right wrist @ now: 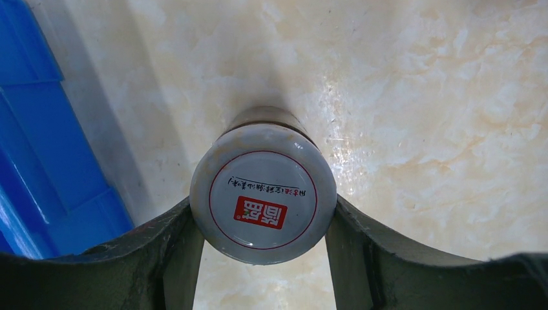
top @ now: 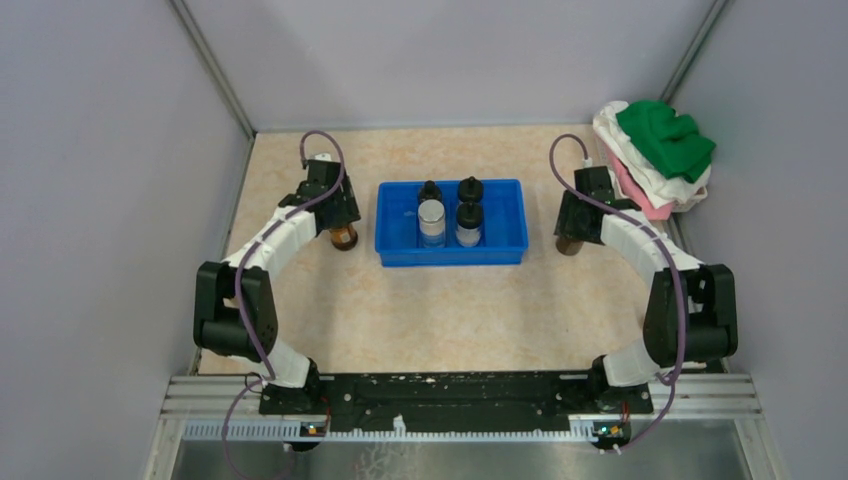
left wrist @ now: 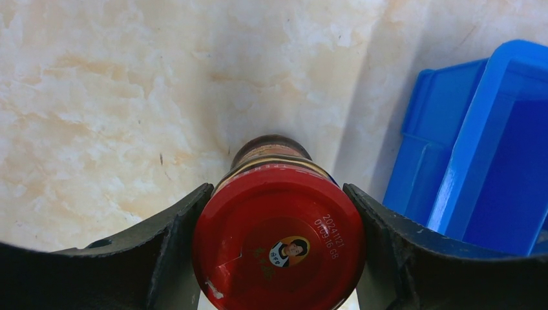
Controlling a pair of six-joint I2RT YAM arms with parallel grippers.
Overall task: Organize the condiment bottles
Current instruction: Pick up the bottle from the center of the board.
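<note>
A red-capped jar [left wrist: 278,239] with dark contents stands on the marble tabletop left of the blue tray [top: 450,257]. My left gripper [left wrist: 279,248] is shut on its cap, one finger [left wrist: 171,242] on each side. From above, that jar [top: 344,238] shows under my left gripper [top: 338,222]. A silver-capped jar [right wrist: 263,194] with a red label stands right of the tray, and my right gripper [right wrist: 263,223] is shut on its cap. In the top view this jar [top: 569,245] sits below my right gripper [top: 578,225]. Several condiment bottles [top: 450,212] stand in the tray.
The tray's blue wall [left wrist: 491,161] is close on the right of the left jar, and the same tray [right wrist: 39,148] is close on the left of the right jar. A pile of green, white and pink cloth [top: 655,150] lies at the back right corner. Grey walls enclose the table.
</note>
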